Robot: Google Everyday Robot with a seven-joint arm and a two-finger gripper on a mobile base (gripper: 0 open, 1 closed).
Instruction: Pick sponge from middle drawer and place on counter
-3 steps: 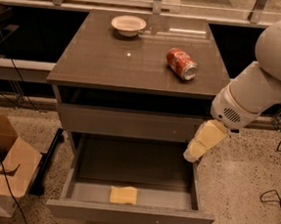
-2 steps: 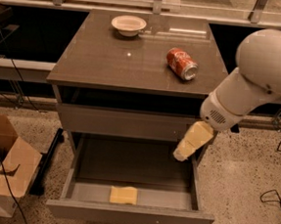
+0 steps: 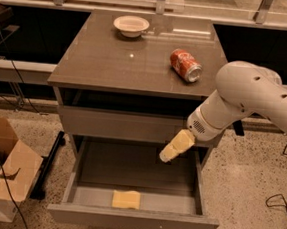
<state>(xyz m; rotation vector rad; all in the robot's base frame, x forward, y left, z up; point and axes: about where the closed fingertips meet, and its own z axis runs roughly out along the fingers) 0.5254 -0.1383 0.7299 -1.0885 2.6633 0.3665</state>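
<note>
The pale yellow sponge (image 3: 126, 199) lies flat on the dark floor of the open middle drawer (image 3: 133, 219), near its front wall and a little left of centre. My gripper (image 3: 167, 154), with cream-yellow fingers, hangs over the drawer's right rear part, above and to the right of the sponge and apart from it. It holds nothing that I can see. The glossy grey-brown counter (image 3: 113, 58) tops the cabinet above.
A red soda can (image 3: 186, 65) lies on its side on the counter's right part. A white bowl (image 3: 131, 25) stands at the counter's back. A cardboard box (image 3: 0, 174) sits on the floor at the left. Cables (image 3: 279, 198) lie on the floor at the right.
My arm and gripper have moved left and slightly down, from beside the drawer's right edge to over the drawer's right rear. The sponge has not moved.
</note>
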